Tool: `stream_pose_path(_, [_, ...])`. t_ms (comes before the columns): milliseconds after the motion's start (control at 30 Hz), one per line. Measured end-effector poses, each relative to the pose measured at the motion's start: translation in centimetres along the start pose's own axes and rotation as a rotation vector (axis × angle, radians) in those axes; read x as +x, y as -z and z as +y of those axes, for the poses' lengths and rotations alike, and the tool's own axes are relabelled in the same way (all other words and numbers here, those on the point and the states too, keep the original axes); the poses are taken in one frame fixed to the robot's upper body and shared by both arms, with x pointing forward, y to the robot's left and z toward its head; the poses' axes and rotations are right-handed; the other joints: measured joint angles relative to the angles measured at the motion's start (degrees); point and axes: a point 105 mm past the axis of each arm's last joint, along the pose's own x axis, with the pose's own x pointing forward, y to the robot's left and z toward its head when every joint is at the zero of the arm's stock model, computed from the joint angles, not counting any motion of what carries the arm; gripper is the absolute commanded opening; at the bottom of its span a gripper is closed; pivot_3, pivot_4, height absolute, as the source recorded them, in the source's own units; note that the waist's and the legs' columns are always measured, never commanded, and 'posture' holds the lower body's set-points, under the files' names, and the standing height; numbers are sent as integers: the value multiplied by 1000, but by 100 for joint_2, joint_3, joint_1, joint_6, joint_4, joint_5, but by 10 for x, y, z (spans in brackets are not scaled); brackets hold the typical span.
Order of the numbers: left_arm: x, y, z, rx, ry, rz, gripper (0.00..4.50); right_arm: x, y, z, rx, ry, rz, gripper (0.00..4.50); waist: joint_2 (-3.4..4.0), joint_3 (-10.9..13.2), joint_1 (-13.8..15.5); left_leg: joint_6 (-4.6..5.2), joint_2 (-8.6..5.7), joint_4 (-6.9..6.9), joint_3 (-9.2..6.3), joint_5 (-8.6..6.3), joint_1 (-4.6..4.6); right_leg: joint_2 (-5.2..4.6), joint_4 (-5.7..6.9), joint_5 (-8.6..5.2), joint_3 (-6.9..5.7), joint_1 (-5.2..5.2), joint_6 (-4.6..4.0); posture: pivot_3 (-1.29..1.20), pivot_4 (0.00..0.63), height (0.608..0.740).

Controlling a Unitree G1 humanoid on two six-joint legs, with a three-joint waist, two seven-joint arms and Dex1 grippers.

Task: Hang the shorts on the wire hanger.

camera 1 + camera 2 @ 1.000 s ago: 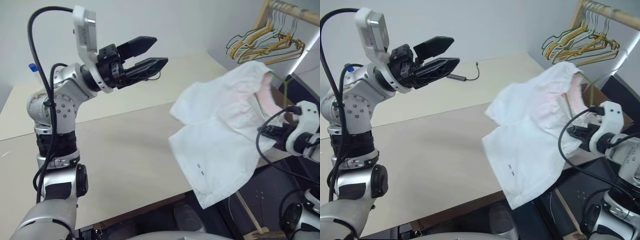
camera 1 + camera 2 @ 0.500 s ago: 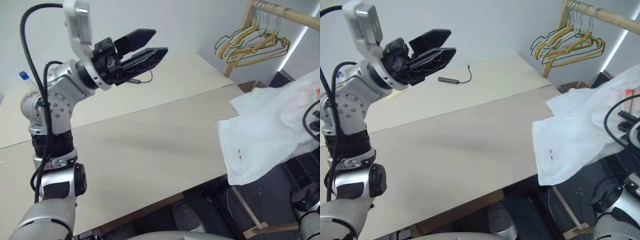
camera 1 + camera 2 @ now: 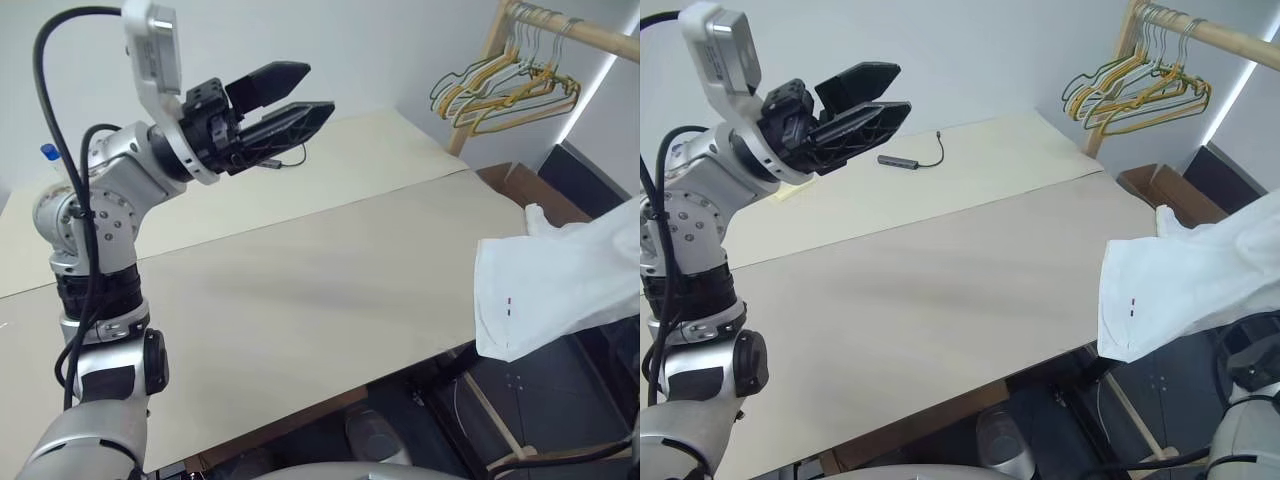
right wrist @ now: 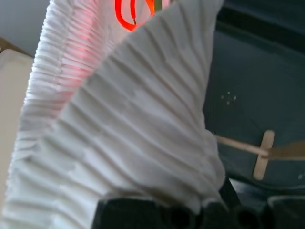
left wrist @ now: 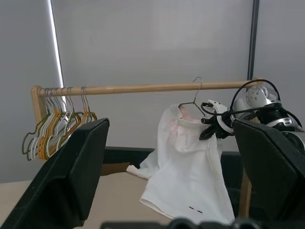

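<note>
The white shorts [image 3: 560, 280] hang past the table's right edge, with two tiny marks near a hem. In the left wrist view they drape from the wire hanger [image 5: 194, 93], whose hook reaches just above the wooden rail [image 5: 143, 88]. My right gripper [image 5: 209, 130] is shut at the hanger's shoulder, against the cloth. The right wrist view looks up the gathered waistband [image 4: 119, 143], which rises straight from the fingers. My left gripper [image 3: 320, 88] is raised over the table's far left, open and holding nothing.
Bunched yellow, green and white hangers [image 3: 510, 85] crowd the rail's [image 3: 570, 25] far end. The beige table [image 3: 300, 270] carries a small cable adapter [image 3: 910, 160] at the back. A cardboard box [image 3: 520, 185] sits on the floor by the rail's post.
My right arm has swung the shorts to the right, off the table and toward the rail. The view has turned slightly. The left gripper has stayed put, open.
</note>
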Motion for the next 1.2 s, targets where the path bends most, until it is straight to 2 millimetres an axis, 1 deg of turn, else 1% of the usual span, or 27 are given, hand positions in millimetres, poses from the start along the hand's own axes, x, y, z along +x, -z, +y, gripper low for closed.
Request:
stream_pose_path(67, [0,0,-1,6,0,4,4453,4,1,-5,21,13,11,0,-1,1,-1,0,0,-1,2,0,0,0,-10,-18,0,4,33,-336,0,740])
stream_pose_path(133, [-1,1,-2,7,2,8,4453,7,3,-7,18,21,16,0,-3,2,-2,0,0,-2,2,0,-2,0,-12,-19,1,5,38,-335,0,740])
stream_pose_path(200, [-1,2,-3,7,2,9,4500,9,7,-8,7,25,18,666,-9,3,0,0,1,-2,0,0,-2,1,-13,-19,-1,6,39,-333,0,740])
stream_pose_path(333, [-1,2,-6,12,5,12,4500,19,23,-8,-53,52,47,1633,-9,2,-2,0,0,-2,1,0,-3,0,-11,-19,3,9,43,-335,0,740])
stream_pose_path(367, [-1,2,-6,12,4,13,4500,20,25,-8,-73,64,43,1941,-4,1,2,-1,-1,-3,1,0,-3,-1,-10,-20,3,9,43,-335,0,740])
stream_pose_path(433, [-1,2,-5,14,1,15,4500,18,23,-7,-101,77,20,2610,2,1,4,0,-1,-4,0,0,-3,0,-8,-20,3,9,44,-335,0,740])
stream_pose_path(533, [0,3,-6,11,5,21,4500,11,14,-8,-125,90,-44,3647,2,1,7,0,0,-5,-2,0,-1,1,-9,-20,1,9,44,-344,0,740])
stream_pose_path(567, [0,4,-6,10,6,23,4500,11,13,-8,-132,96,-62,4095,1,1,4,-1,0,-5,-2,0,-2,1,-10,-20,1,9,45,-346,0,740])
stream_pose_path(600, [0,4,-6,9,9,26,4500,11,14,-8,-139,98,-74,4403,1,1,-3,-1,0,-5,-1,0,-2,1,-10,-20,2,9,45,-349,0,740])
stream_pose_path(800, [2,7,-8,6,25,37,4500,19,24,-10,-227,147,-138,4457,1,1,-13,-1,0,-6,-1,0,-2,0,-7,-20,4,9,45,-354,0,740])
stream_pose_path(900, [2,8,-7,10,29,47,4500,20,24,-8,-311,175,-238,4457,1,1,-15,-1,1,-6,-2,0,-2,1,-7,-21,5,7,47,-356,0,740])
stream_pose_path(1033, [2,8,-7,13,35,56,4500,19,25,-3,-402,229,-422,4457,1,1,-29,-1,3,-6,-5,0,-1,1,-6,-21,2,6,47,-357,0,740])
stream_pose_path(1100, [2,8,-6,14,37,57,4500,21,30,-2,-447,261,-493,4457,1,1,-31,-1,2,-6,-5,0,0,1,-5,-21,3,2,47,-357,0,740])
stream_pose_path(1200, [1,8,-5,21,33,67,4500,17,36,0,-515,336,-657,4457,2,1,-34,-1,3,-6,-8,-1,0,1,-3,-21,4,-4,47,-357,0,740])
